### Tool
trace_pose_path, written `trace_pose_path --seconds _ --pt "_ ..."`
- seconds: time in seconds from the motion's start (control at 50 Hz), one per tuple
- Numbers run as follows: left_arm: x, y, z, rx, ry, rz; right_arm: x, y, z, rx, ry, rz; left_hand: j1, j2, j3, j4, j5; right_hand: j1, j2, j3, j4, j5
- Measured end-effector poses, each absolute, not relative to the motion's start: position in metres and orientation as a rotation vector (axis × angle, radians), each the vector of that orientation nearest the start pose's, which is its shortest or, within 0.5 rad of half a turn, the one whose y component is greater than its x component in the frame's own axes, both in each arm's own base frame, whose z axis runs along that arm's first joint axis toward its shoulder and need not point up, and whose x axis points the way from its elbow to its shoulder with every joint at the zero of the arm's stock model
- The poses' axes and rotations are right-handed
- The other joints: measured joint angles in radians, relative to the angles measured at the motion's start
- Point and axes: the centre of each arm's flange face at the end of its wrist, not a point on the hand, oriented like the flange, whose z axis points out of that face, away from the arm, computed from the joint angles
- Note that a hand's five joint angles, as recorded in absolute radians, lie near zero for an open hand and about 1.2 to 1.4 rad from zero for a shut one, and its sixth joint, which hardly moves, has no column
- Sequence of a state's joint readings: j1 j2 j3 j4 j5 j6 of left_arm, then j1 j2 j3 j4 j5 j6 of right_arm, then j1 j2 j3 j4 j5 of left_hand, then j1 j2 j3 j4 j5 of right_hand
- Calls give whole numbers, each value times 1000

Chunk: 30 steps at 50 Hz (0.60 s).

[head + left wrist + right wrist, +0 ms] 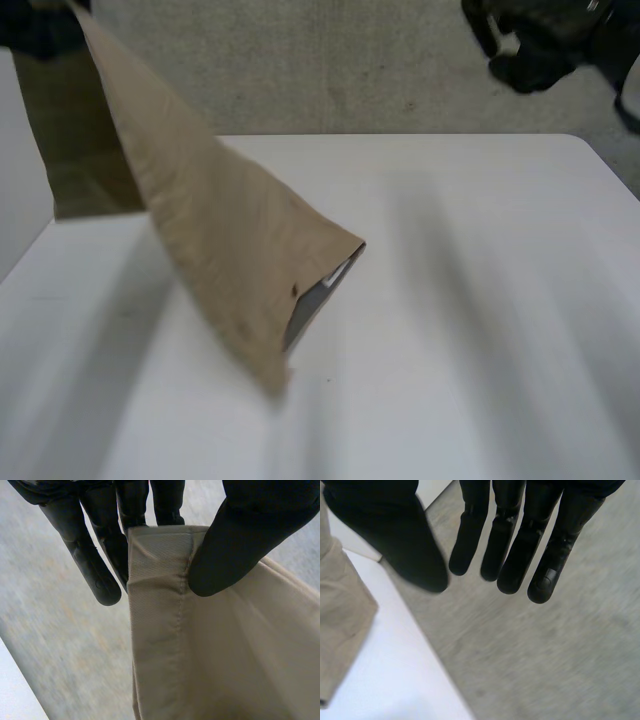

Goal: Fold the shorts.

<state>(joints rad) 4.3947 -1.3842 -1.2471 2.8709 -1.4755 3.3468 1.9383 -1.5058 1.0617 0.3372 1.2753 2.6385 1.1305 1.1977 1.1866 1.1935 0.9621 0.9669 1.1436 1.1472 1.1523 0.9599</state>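
Where the left robot hand point(245, 540) pinches, shorts point(210, 650) hang.

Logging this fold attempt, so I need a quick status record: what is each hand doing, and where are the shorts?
shorts: tan, hanging from one stitched edge over the white table
left hand: held high, thumb and fingers pinching that edge
right hand: open, holding nothing, over the floor past the table's edge
fold: not yet made
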Motion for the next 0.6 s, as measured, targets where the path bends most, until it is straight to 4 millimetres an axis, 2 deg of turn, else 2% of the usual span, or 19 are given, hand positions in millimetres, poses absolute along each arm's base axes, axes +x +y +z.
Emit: trace_pose_path --seconds 0.02,0.04,0.06,0.08,0.12,0.18,0.2,0.22,0.24,0.26,0.28,0.32,0.34,0.42,0.46,0.6 --pt "-212 -196 428 651 1964 -2558 258 -231 404 -1132 1720 -2215 0 0 0 0 0 -48 -56 -56 -58 -48" --pt "-213 -200 419 658 2010 -2522 259 -235 393 -1103 1763 -2156 0 0 0 0 0 -183 -236 -234 -237 -203" --pt "-213 -202 416 660 2025 -2510 259 -236 391 -1096 1772 -2143 0 0 0 0 0 -187 -241 -238 -242 -208" --pt "-214 -205 410 664 2051 -2489 260 -238 382 -1072 1805 -2095 0 0 1 0 0 -267 -340 -345 -330 -293" --pt "-217 -215 389 677 2142 -2412 262 -242 348 -977 1922 -1912 0 1 5 1 0 -499 -607 -609 -612 -584" --pt "-221 -224 372 690 2206 -2356 262 -241 317 -879 2012 -1757 0 1 5 4 0 -517 -636 -639 -634 -612" --pt "-224 -229 363 700 2240 -2327 262 -239 296 -803 2064 -1661 0 1 5 4 0 -588 -718 -725 -729 -709" --pt "-224 -229 363 700 2240 -2327 262 -239 296 -803 2064 -1661 0 1 5 4 0 -588 -718 -725 -729 -709" --pt "-227 -232 358 707 2257 -2312 262 -238 287 -772 2082 -1623 0 1 5 4 0 -588 -718 -725 -729 -709" --pt "-230 -236 355 714 2268 -2305 260 -234 260 -680 2129 -1524 0 1 5 4 0 -600 -725 -735 -749 -731" --pt "-232 -237 354 720 2272 -2306 259 -232 246 -640 2147 -1484 0 1 5 4 0 -600 -725 -735 -753 -736" --pt "-235 -238 355 728 2269 -2315 258 -230 236 -613 2160 -1457 0 1 5 4 0 -607 -734 -741 -760 -744" --pt "-240 -238 359 739 2260 -2340 257 -226 220 -581 2179 -1422 0 1 5 4 0 -637 -761 -773 -787 -767" --pt "-247 -235 368 754 2237 -2392 255 -223 208 -563 2195 -1395 0 1 5 4 0 -650 -772 -790 -800 -781" --pt "-256 -230 380 767 2208 -2461 255 -216 186 -549 2235 -1335 0 1 5 4 0 -651 -773 -807 -813 -801" --pt "-266 -226 390 787 2189 -2524 265 -204 172 -572 2253 -1254 0 1 5 4 0 -750 -902 -922 -903 -880"
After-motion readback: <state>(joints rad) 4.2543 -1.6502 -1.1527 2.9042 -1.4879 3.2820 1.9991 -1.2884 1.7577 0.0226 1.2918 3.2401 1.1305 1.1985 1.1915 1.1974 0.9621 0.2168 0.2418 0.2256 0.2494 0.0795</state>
